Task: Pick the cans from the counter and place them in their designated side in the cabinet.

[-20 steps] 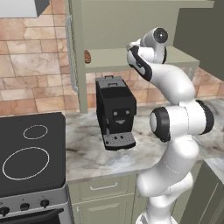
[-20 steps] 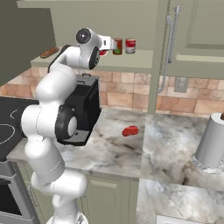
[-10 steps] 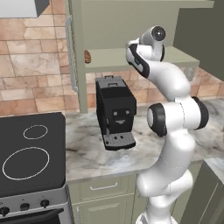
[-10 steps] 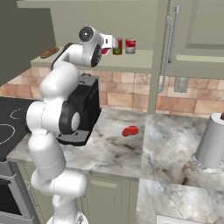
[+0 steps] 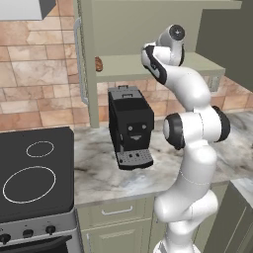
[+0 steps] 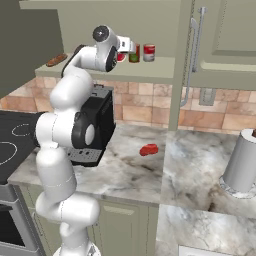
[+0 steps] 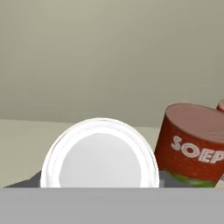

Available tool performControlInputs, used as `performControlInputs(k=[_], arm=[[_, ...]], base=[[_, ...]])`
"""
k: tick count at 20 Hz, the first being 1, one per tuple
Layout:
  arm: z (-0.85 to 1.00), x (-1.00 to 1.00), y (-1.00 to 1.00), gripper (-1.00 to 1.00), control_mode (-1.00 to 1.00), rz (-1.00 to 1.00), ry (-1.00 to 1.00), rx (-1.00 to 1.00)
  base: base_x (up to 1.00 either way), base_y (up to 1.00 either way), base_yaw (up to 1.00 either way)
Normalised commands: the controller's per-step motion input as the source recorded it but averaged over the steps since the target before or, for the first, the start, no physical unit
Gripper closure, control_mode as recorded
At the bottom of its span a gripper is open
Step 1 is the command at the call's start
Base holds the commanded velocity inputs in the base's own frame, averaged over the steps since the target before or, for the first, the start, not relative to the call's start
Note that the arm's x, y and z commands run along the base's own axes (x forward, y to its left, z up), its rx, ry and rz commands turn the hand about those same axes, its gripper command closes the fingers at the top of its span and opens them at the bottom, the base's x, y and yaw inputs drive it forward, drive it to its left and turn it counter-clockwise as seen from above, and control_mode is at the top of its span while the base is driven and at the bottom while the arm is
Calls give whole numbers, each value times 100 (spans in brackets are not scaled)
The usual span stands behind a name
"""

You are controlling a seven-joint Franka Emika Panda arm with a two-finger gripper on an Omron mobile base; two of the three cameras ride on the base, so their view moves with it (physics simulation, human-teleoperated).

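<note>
My gripper (image 6: 121, 54) reaches in over the cabinet shelf (image 6: 150, 72) and is shut on a red can (image 6: 120, 57). The held can's pale round top (image 7: 99, 162) faces the hand camera, with dark fingers (image 7: 36, 180) at its sides. Just right of it on the shelf stands a dark can with a red-and-green label (image 6: 134, 54), which reads "SOEP" (image 7: 192, 146) in the hand view. A red can with a white band (image 6: 149, 52) stands beyond that one. The marbled counter (image 6: 130, 172) lies below.
A black coffee machine (image 5: 130, 126) stands on the counter under the shelf. A small red lumpy object (image 6: 148, 149) lies on the counter, and a paper towel roll (image 6: 241, 162) stands at the right. A brown item (image 6: 56, 60) sits at the shelf's left end. The cabinet's bar handle (image 6: 192, 60) hangs right of the cans.
The hand has edged slightly up and further toward the standing cans, and it still carries the can. Nothing else has moved.
</note>
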Motion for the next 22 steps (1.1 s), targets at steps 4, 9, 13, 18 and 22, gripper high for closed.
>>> performControlInputs(k=[4,9,13,18,22], arm=[[-33,20,0,100,-100,0,3,-1],[-32,9,0,-100,-100,1,0,-2],[-20,3,0,-100,-100,1,0,-1],[-9,9,0,-100,-100,2,-2,0],[-1,14,0,-100,-100,2,-5,0]], base=[[0,0,0],[0,0,0],[0,0,0],[0,0,0],[0,0,0]])
